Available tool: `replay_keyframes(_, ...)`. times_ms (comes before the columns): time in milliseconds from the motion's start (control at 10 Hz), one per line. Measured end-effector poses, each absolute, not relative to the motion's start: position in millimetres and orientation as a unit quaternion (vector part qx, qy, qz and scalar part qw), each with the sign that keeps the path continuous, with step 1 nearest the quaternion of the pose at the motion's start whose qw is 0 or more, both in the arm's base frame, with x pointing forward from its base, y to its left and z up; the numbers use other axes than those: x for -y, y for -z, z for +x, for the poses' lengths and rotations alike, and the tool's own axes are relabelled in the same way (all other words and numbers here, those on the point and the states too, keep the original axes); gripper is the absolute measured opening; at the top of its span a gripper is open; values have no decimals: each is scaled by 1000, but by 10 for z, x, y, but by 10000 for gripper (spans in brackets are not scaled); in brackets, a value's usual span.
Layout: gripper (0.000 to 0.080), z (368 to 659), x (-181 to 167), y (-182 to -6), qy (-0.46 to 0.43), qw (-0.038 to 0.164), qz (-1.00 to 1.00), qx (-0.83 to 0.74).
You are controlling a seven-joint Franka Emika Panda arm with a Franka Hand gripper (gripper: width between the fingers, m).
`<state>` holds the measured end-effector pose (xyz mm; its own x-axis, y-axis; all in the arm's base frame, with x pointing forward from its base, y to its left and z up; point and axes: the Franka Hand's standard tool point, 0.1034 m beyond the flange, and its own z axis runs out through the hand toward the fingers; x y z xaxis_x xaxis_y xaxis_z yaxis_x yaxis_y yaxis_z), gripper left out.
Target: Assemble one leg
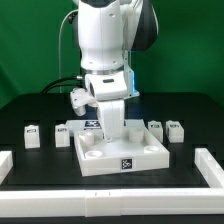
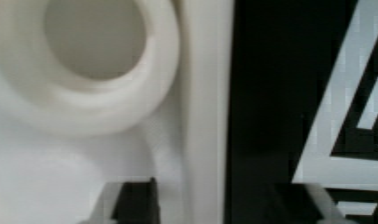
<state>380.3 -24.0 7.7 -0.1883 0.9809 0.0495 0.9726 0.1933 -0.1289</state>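
Two legs [image 1: 32,135] [image 1: 62,131] stand on the black table at the exterior view's left, and two more [image 1: 155,129] [image 1: 176,130] at its right; each is a small white block with a tag. The large white square slab [image 1: 135,152] with corner sockets lies in the middle. My gripper [image 1: 106,127] is down at the slab's far edge, near its middle. In the wrist view my gripper [image 2: 225,205] is open and straddles the slab's raised edge [image 2: 200,110], beside a round socket [image 2: 88,45]. Two dark fingertips show. It holds nothing.
White raised rails lie at the front left [image 1: 8,165] and front right [image 1: 210,168] of the table. A tagged white piece [image 1: 90,125] sits just behind the slab. A white tagged surface [image 2: 355,110] shows across a black gap in the wrist view.
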Motion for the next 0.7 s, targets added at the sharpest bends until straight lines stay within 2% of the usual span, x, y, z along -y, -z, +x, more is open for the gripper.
replay_keyframes(100, 242, 3802, 240, -76, -34, 60, -634, 770)
replay_keyframes(200, 75, 3822, 243, -85, -31, 57, -635, 770)
replay_keyframes(700, 67, 3851, 242, -92, -27, 52, -635, 770)
